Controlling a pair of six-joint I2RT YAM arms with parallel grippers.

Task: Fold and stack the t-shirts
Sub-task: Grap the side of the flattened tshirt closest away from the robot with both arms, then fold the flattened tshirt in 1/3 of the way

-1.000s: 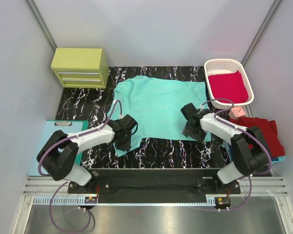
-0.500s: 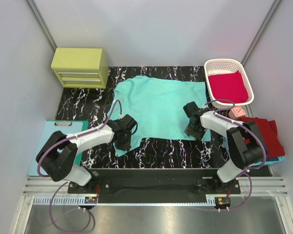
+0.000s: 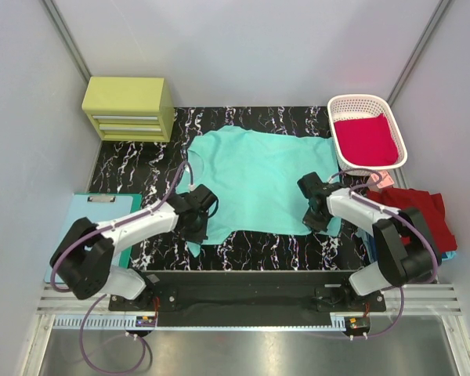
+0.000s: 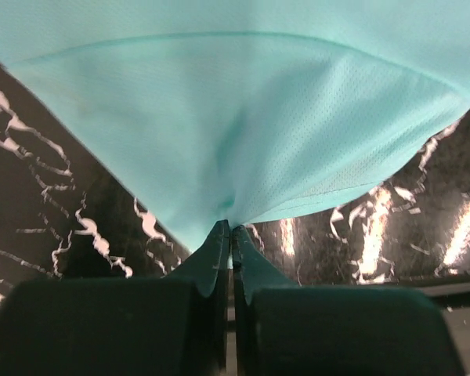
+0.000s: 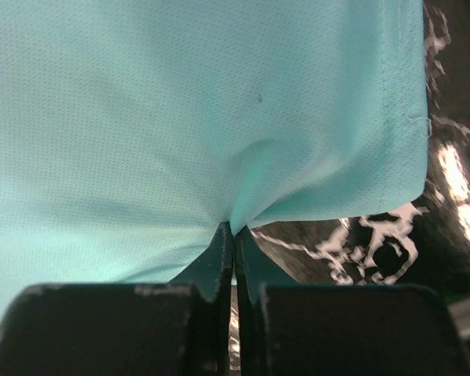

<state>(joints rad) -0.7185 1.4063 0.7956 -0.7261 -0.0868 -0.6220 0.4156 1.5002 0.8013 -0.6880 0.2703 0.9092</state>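
Observation:
A mint-teal t-shirt (image 3: 258,176) lies spread on the black marbled table. My left gripper (image 3: 200,222) is shut on its near left edge; in the left wrist view the cloth (image 4: 243,125) bunches into the closed left gripper (image 4: 231,227). My right gripper (image 3: 319,215) is shut on the shirt's near right part, and the fabric (image 5: 204,102) puckers at the tips of the right gripper (image 5: 233,229), close to a hemmed corner. A crimson shirt (image 3: 366,141) lies in the white basket (image 3: 342,106). A dark red shirt (image 3: 427,211) sits heaped at the right edge.
A yellow-green drawer unit (image 3: 128,107) stands at the back left. A pale blue clipboard (image 3: 86,211) lies left of the table. Grey walls close in both sides. Bare marbled table (image 3: 290,247) shows along the front edge.
Both grippers closed on the mint-teal shirt's near edge. The left-hand flap still hangs toward the front, and the near hem has shifted slightly toward the front. The right gripper shifted slightly toward the front.

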